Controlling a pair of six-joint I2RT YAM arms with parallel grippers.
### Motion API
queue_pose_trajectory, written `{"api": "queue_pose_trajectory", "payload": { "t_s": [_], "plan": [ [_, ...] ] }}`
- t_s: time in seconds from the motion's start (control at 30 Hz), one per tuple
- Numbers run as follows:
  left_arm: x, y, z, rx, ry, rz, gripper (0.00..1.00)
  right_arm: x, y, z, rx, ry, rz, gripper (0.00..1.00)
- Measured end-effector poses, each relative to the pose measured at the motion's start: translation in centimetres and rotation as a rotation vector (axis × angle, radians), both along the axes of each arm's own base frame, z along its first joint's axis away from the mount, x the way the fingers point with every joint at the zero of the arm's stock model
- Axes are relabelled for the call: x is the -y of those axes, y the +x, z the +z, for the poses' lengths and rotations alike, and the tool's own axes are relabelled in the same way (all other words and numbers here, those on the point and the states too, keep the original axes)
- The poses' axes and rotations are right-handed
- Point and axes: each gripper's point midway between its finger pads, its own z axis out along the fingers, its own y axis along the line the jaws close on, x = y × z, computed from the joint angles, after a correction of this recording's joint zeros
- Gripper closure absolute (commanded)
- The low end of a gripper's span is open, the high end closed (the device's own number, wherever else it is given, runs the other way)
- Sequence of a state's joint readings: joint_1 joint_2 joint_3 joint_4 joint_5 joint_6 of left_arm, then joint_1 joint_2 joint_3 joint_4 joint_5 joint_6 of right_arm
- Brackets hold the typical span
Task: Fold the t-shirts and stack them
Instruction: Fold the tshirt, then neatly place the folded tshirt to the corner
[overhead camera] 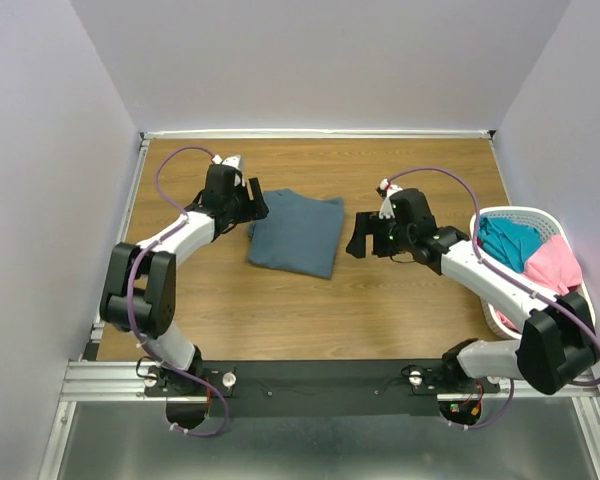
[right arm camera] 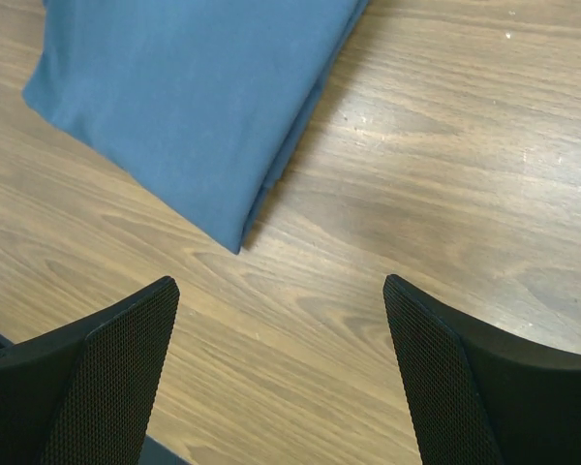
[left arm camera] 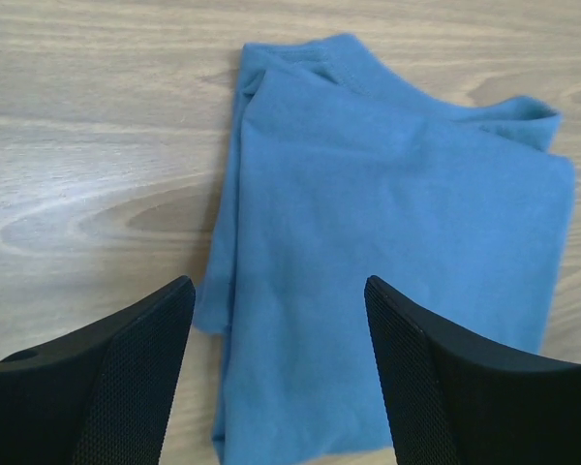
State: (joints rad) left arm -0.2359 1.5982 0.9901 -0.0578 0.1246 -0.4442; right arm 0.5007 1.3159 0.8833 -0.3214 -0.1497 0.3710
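Observation:
A slate blue-grey t-shirt (overhead camera: 298,233) lies folded into a rough rectangle on the wooden table (overhead camera: 380,300). My left gripper (overhead camera: 252,208) hovers at its left edge, open, with nothing held. In the left wrist view, the t-shirt (left arm camera: 387,242) spreads out beyond the left gripper (left arm camera: 276,291), and its edge lies between the fingers. To the right of the shirt, my right gripper (overhead camera: 358,237) stands open and apart from it. The right wrist view shows the right gripper (right arm camera: 281,286) over bare wood, the t-shirt (right arm camera: 184,107) ahead of it. A teal t-shirt (overhead camera: 507,242) and a pink t-shirt (overhead camera: 553,264) lie crumpled in the basket.
A white slotted basket (overhead camera: 520,211) stands at the table's right edge, beside the right arm. White walls close in the table at the back and on both sides. A black rail with the arm bases runs along the near edge.

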Motion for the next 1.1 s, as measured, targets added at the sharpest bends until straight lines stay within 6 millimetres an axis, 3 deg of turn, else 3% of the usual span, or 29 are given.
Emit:
{"api": "queue_pose_trajectory", "payload": {
  "t_s": [0.3, 0.53, 0.67, 0.73, 0.77, 0.83, 0.97, 1.1],
  "plan": [
    [1.4, 0.2, -5.4, -0.133, 0.095, -0.037, 0.26, 0.5, -0.7, 0.1, 0.005, -0.010, 0.000, 0.06],
    [1.7, -0.7, -7.2, -0.182, 0.154, -0.036, 0.36, 0.7, -0.8, -0.3, -0.002, -0.016, 0.001, 0.06],
    [1.8, -0.7, -7.5, -0.185, 0.185, -0.030, 0.58, 0.7, -0.9, -0.3, -0.002, -0.018, 0.004, 0.06],
    [1.9, -0.7, -7.7, -0.188, 0.191, -0.019, 0.95, 0.7, -0.9, -0.3, -0.002, -0.018, 0.004, 0.06],
    [1.9, -0.7, -7.8, -0.189, 0.199, -0.022, 1.00, 0.7, -0.9, -0.4, -0.002, -0.019, 0.004, 0.06],
    [1.7, -0.4, -7.7, -0.195, 0.209, 0.004, 1.00, 0.7, -0.9, -0.4, -0.002, -0.022, 0.005, 0.06],
    [0.2, 0.4, -7.6, -0.205, 0.266, 0.059, 1.00, 0.9, -1.0, -0.8, -0.003, -0.034, 0.007, 0.06],
    [-4.9, 1.0, -7.4, -0.224, 0.376, 0.169, 1.00, 1.0, -1.0, -1.1, -0.006, -0.043, 0.013, 0.06]
  ]
}}
